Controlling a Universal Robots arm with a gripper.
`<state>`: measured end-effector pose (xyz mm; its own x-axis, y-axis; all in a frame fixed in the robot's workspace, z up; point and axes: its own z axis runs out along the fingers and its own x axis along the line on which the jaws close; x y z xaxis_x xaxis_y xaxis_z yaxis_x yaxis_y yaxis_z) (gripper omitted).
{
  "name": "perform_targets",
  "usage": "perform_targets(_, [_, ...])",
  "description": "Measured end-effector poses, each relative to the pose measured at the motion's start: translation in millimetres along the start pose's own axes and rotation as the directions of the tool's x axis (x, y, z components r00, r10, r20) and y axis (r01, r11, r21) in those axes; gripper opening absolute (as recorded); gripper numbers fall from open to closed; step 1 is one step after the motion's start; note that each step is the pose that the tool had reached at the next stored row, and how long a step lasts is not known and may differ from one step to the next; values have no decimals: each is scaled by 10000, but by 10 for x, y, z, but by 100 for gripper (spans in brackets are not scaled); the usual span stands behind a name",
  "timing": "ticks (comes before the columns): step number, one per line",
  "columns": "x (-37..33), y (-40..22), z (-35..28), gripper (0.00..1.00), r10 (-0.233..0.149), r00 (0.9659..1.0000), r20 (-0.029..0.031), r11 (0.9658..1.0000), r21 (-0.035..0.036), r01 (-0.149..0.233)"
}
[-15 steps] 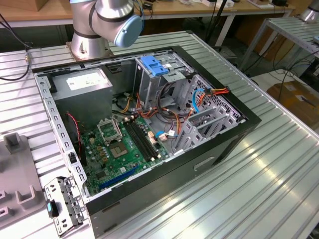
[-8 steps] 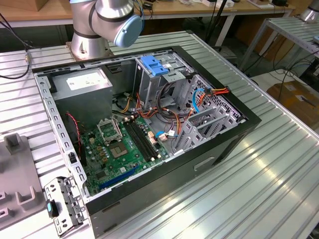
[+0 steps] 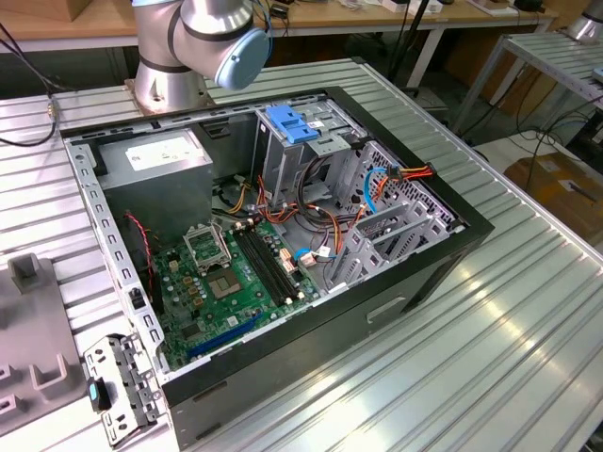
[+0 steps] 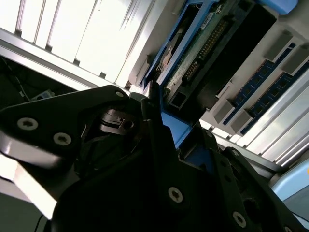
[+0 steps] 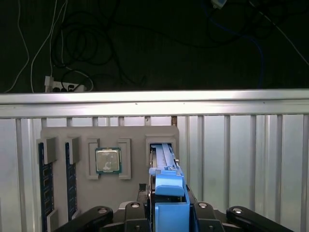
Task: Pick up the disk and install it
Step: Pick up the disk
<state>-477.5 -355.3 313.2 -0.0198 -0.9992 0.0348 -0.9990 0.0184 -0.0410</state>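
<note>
One disk point(image 5: 169, 193) is held on edge in a slot of the grey tray point(image 5: 130, 191), its blue rail between the fingers of the closing tool point(image 5: 169, 215) (seen in both wrist views). One processor point(image 5: 108, 160) and two memory sticks point(image 5: 71, 179) are seated alongside. One open computer case point(image 3: 283, 367) on the table point(image 3: 528, 358) is shown in the exterior view.

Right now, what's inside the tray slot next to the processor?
The disk stands on edge in that slot of the grey tray. Its lower side and the slot floor are hidden, and the gripper covers its near end.
</note>
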Motion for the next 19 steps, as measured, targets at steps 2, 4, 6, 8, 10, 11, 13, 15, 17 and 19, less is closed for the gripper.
perform_targets(2, [2,-2,-46,37,-1,10000,-24,10000,1,1])
perform_targets(4, [3,-4,-92,37,-2,10000,-46,10000,2,2])
perform_targets(6, [4,-5,-127,37,-2,10000,-65,10000,2,2])
perform_targets(8, [6,-6,-161,37,-3,10000,-84,10000,2,3])
perform_targets(10, [7,-8,-204,37,-4,9999,-107,10000,2,4])
perform_targets(11, [8,-10,-234,37,-5,9999,-122,10000,3,5])
perform_targets(13, [10,-12,-297,37,-6,9999,-154,10000,4,6])
perform_targets(15, [12,-14,-340,37,-7,9998,-176,10000,3,7])
perform_targets(17, [13,-15,-371,37,-8,9998,-195,10000,5,8])
perform_targets(19, [13,-15,-375,37,-8,9998,-196,10000,7,8])
